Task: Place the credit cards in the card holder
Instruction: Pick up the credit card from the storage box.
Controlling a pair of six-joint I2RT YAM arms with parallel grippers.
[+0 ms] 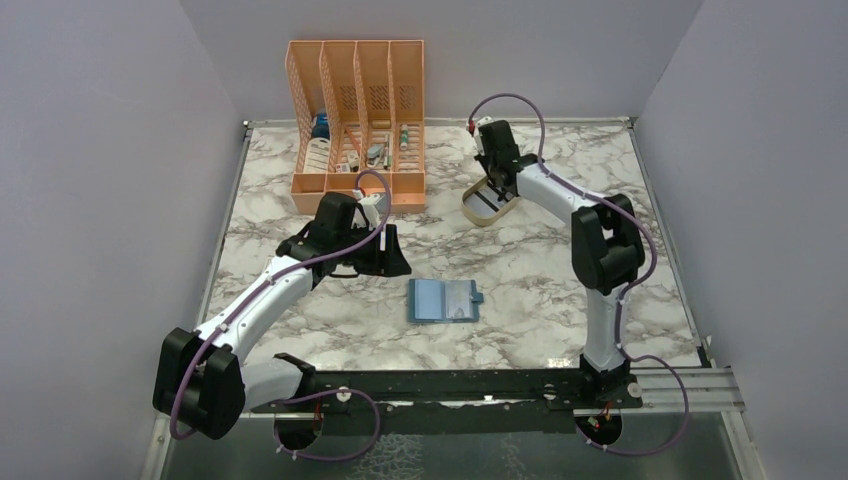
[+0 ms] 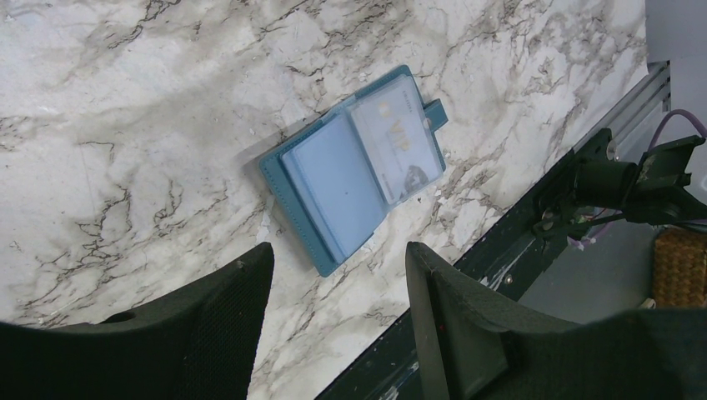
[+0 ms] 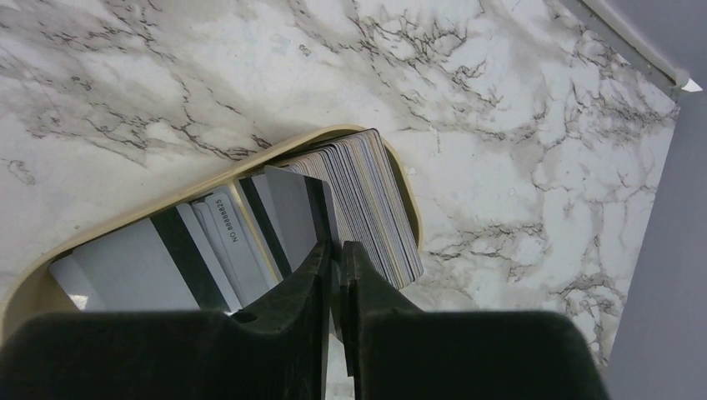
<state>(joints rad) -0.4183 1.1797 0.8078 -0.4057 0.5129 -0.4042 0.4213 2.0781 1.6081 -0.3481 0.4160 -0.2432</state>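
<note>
The teal card holder [image 1: 444,300] lies open on the marble table; in the left wrist view [image 2: 354,162] a pale card marked VIP sits in its right slot. My left gripper [image 1: 393,255] is open and empty, hovering left of and behind the holder, with its fingertips wide apart in the wrist view [image 2: 338,254]. The credit cards [image 3: 367,192] stand stacked in the beige oval tray [image 3: 21,296]. My right gripper [image 3: 333,246] is shut on one grey credit card with a dark stripe [image 3: 292,208], tilted up from the stack. It shows over the tray in the top view [image 1: 497,185].
An orange slotted file rack [image 1: 358,120] with small items stands at the back, just behind the left arm. The beige tray [image 1: 478,210] sits at the back right of centre. A black metal rail [image 1: 450,385] runs along the near edge. Walls enclose three sides.
</note>
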